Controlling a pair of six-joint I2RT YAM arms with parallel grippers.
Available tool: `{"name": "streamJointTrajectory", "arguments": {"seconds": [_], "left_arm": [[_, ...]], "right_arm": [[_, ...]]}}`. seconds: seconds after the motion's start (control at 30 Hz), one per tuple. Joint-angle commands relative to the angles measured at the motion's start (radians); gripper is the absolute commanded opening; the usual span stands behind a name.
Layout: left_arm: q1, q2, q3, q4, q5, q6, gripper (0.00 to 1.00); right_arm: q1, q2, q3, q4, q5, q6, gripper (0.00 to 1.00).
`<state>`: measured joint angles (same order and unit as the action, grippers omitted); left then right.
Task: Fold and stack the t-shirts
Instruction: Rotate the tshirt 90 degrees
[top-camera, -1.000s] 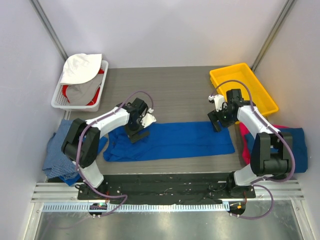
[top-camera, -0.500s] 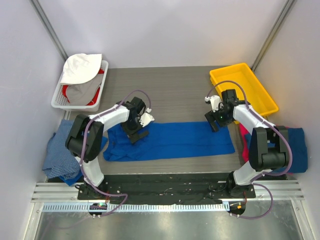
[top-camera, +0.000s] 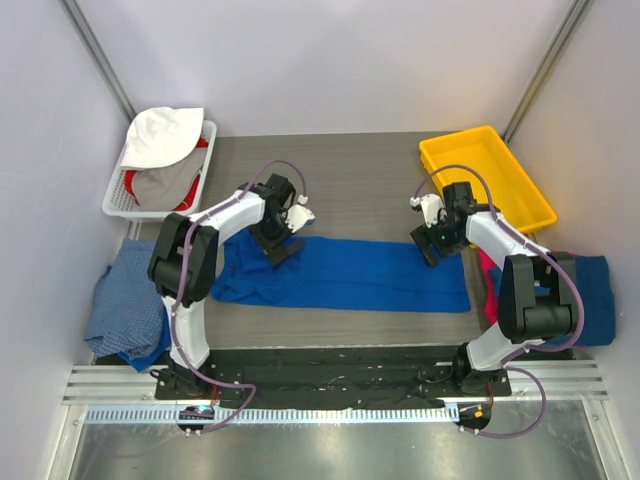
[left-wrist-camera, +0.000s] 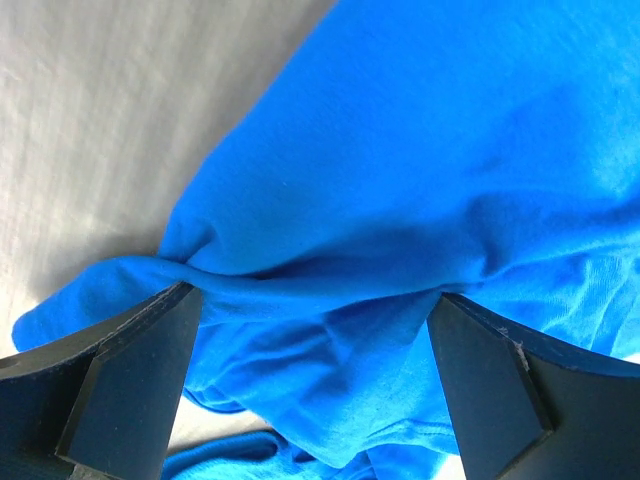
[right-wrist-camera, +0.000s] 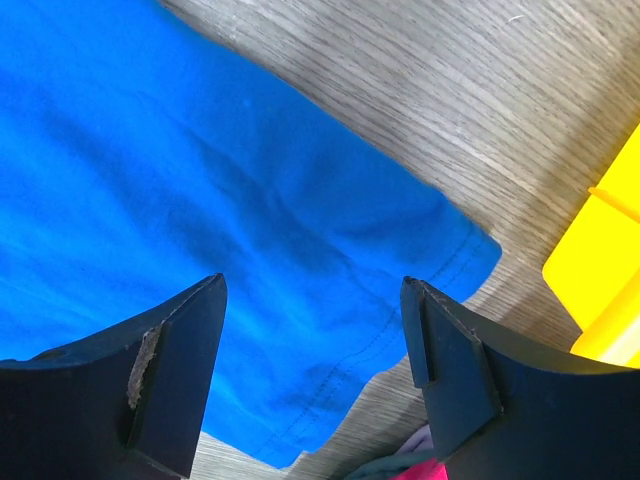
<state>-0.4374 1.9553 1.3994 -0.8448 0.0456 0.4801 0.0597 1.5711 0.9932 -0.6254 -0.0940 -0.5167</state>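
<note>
Since one second ago: left gripper (top-camera: 283, 245) farther from its base and a little to the right, now at the far edge of the shirt (top-camera: 360, 275). Left end of the shirt more bunched than before. Right gripper (top-camera: 432, 248) almost in the same place.

Shirt: lies on the table (top-camera: 350, 170) as a long blue band, long axis running left to right. Spans from under the left gripper to just past the right gripper, so each arm is nearer to its own end. Other shirts (top-camera: 600, 290) lie to the right of the right arm.

Left gripper (left-wrist-camera: 312, 300): spread wide, not clenched. Between its fingers (left-wrist-camera: 130, 390), a raised fold of shirt (left-wrist-camera: 400, 150), touching the finger on the left of the wrist view. Holds nothing, as far as can be seen.

Right gripper (right-wrist-camera: 312, 290): also released, hanging over the far right corner of the shirt (right-wrist-camera: 150, 180). Corner and hem just ahead and to the right of it, then bare table, then the yellow bin (right-wrist-camera: 610, 270).

Probably next: pinch the far edge at both ends and bring it toward the near edge, folding along the long axis. Wrinkled left end could give an uneven fold, so may need smoothing first.
</note>
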Motion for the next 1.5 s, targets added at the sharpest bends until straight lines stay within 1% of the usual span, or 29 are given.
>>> {"name": "streamJointTrajectory", "arguments": {"seconds": [0.0, 0.07, 0.1, 0.17, 0.23, 0.3, 0.43, 0.5, 0.6, 0.87, 0.97, 1.07, 1.27, 1.33, 1.47], "left_arm": [[0.020, 0.059, 0.116, 0.015, -0.007, 0.022, 1.00], [0.028, 0.112, 0.170, 0.016, -0.018, 0.023, 1.00], [0.035, 0.134, 0.232, 0.015, -0.029, 0.023, 1.00], [0.045, 0.193, 0.291, 0.019, -0.036, 0.015, 1.00], [0.060, 0.237, 0.386, 0.016, -0.073, 0.008, 1.00], [0.066, 0.290, 0.441, 0.018, -0.108, 0.014, 1.00], [0.069, 0.332, 0.561, 0.013, -0.144, 0.014, 0.99], [0.069, 0.309, 0.585, 0.006, -0.139, 0.003, 1.00], [0.069, 0.240, 0.592, 0.015, -0.136, -0.009, 1.00], [0.068, 0.119, 0.584, -0.017, -0.161, -0.040, 1.00], [0.069, 0.082, 0.538, -0.011, -0.174, -0.057, 1.00], [0.069, 0.053, 0.460, 0.056, -0.199, -0.055, 0.99], [0.069, 0.122, 0.455, 0.130, -0.257, -0.031, 1.00], [0.071, 0.152, 0.460, 0.153, -0.256, -0.025, 1.00], [0.074, 0.217, 0.532, 0.156, -0.233, -0.032, 1.00]], "right_arm": [[0.005, -0.037, -0.001, 0.033, 0.010, 0.017, 0.78], [0.005, -0.040, 0.001, 0.035, 0.010, 0.021, 0.77], [0.005, -0.042, -0.001, 0.035, 0.010, 0.024, 0.77], [0.005, -0.049, -0.004, 0.035, 0.016, 0.023, 0.77], [0.005, -0.062, -0.008, 0.033, 0.028, 0.020, 0.77], [0.005, -0.072, -0.017, 0.033, 0.036, 0.015, 0.77], [0.005, -0.080, -0.019, 0.033, 0.043, 0.015, 0.77], [0.005, -0.082, -0.016, 0.033, 0.039, 0.018, 0.77], [0.005, -0.086, -0.008, 0.039, 0.027, 0.026, 0.77], [0.023, -0.054, 0.025, 0.056, 0.011, 0.052, 0.77], [0.029, -0.056, 0.028, 0.079, 0.016, 0.060, 0.78], [0.035, -0.049, 0.035, 0.085, 0.014, 0.064, 0.78], [0.038, -0.055, 0.035, 0.085, 0.014, 0.064, 0.78], [0.038, -0.063, 0.022, 0.084, 0.019, 0.060, 0.78], [0.038, -0.075, -0.007, 0.085, 0.030, 0.047, 0.77]]}}
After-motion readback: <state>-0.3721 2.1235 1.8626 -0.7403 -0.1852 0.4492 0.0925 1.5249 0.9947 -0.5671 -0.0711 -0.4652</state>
